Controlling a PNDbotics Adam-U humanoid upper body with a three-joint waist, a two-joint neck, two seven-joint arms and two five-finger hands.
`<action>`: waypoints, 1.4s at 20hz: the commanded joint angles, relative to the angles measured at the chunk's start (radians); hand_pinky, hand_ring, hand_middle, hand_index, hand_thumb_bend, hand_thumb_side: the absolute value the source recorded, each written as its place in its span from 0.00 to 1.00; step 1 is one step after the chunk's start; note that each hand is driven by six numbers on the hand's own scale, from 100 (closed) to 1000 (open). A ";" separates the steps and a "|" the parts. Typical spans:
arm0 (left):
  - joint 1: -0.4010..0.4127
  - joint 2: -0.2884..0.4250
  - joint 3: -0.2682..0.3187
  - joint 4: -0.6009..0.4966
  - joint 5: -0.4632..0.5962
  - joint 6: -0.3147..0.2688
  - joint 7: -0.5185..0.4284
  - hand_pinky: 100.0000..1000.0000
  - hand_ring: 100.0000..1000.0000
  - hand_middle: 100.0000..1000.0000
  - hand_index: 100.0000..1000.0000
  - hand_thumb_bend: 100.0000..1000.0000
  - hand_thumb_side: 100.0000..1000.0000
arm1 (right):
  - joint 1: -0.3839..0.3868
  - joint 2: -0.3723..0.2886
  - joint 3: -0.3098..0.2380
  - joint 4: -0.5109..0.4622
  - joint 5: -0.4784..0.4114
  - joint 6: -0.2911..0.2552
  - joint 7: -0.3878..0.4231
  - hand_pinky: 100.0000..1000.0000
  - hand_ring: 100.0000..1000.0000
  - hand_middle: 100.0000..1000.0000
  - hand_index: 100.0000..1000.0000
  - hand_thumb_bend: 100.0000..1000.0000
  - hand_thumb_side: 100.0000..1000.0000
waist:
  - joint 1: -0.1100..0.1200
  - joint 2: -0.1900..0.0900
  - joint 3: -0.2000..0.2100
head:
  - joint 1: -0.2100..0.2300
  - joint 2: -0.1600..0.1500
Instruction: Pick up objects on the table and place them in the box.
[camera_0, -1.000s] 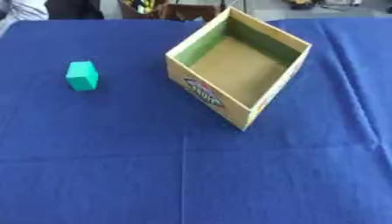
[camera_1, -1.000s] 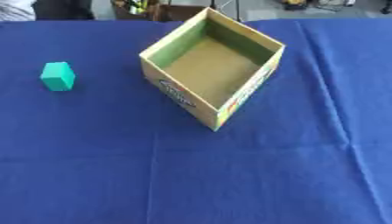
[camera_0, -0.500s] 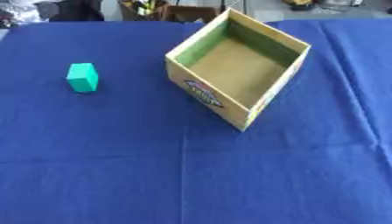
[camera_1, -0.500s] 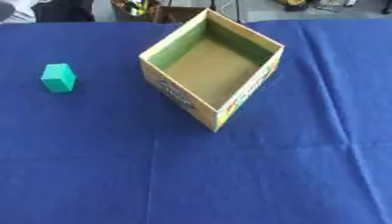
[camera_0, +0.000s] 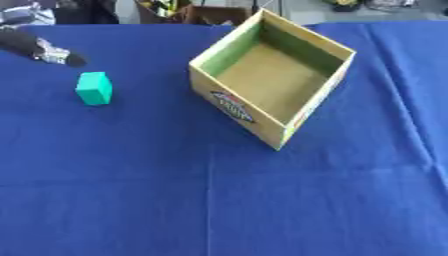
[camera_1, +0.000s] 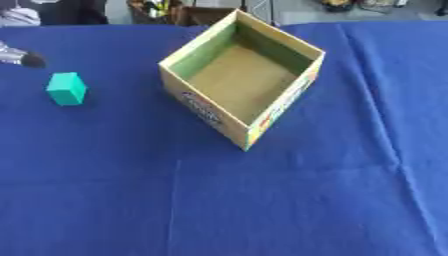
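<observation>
- the green block (camera_0: 94, 88) sits alone on the blue cloth (camera_0: 219, 190), well left of the open, empty cardboard box (camera_0: 273, 80), so nothing is packed yet
- the left hand (camera_0: 52, 53) reaches in from the upper left, tip near the block but apart; whether its fingers are spread or curled I cannot tell; right hand unseen

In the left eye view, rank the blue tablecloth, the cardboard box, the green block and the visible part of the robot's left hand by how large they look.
1. blue tablecloth
2. cardboard box
3. green block and left hand: unranked. Only part of the hand shows at the upper left edge, looking about as large as the block.
</observation>
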 joint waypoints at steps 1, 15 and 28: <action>-0.028 0.015 -0.001 0.017 -0.006 -0.028 -0.041 0.91 0.97 0.95 1.00 0.97 1.00 | -0.011 -0.030 -0.004 -0.014 -0.010 -0.002 0.005 0.70 0.72 0.60 0.70 0.00 0.98 | 0.002 -0.014 -0.001 | 0.000 -0.010; -0.061 -0.038 -0.015 0.128 -0.033 -0.062 -0.204 0.90 0.94 0.98 1.00 0.69 0.74 | -0.020 -0.025 0.004 -0.014 -0.021 -0.006 0.018 0.70 0.71 0.58 0.68 0.00 0.96 | 0.005 0.000 -0.018 | 0.008 -0.024; -0.063 -0.062 0.011 0.224 -0.123 -0.067 -0.174 0.90 0.92 0.98 1.00 0.53 0.68 | -0.026 -0.020 0.006 -0.014 -0.032 -0.011 0.020 0.69 0.69 0.56 0.66 0.00 0.94 | 0.002 0.016 -0.025 | 0.019 -0.035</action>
